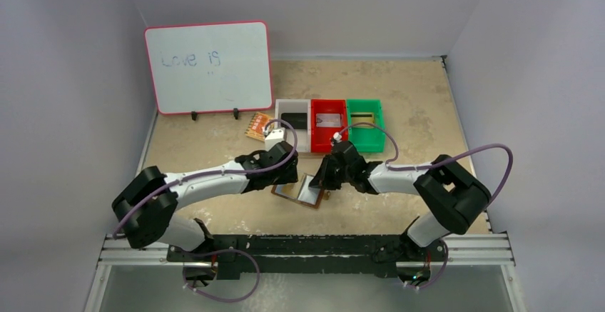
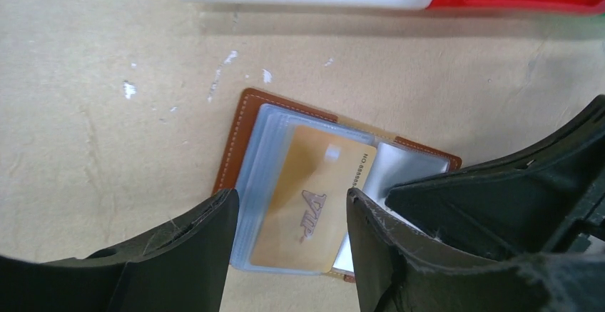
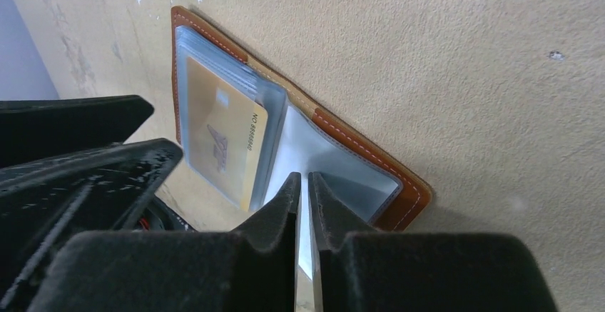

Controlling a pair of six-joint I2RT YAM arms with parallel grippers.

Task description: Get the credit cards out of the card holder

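The brown leather card holder lies open on the table between my grippers. It also shows in the left wrist view and in the right wrist view. A gold credit card marked VIP sits in its clear sleeves on the left half; the right wrist view shows it too. My left gripper is open just above it, one finger on each side of the card. My right gripper is shut to a thin slit, its tips on the pale right pocket panel.
White, red and green bins stand in a row behind the holder, each with a card inside. An orange notebook lies left of the white bin. A whiteboard stands at the back left.
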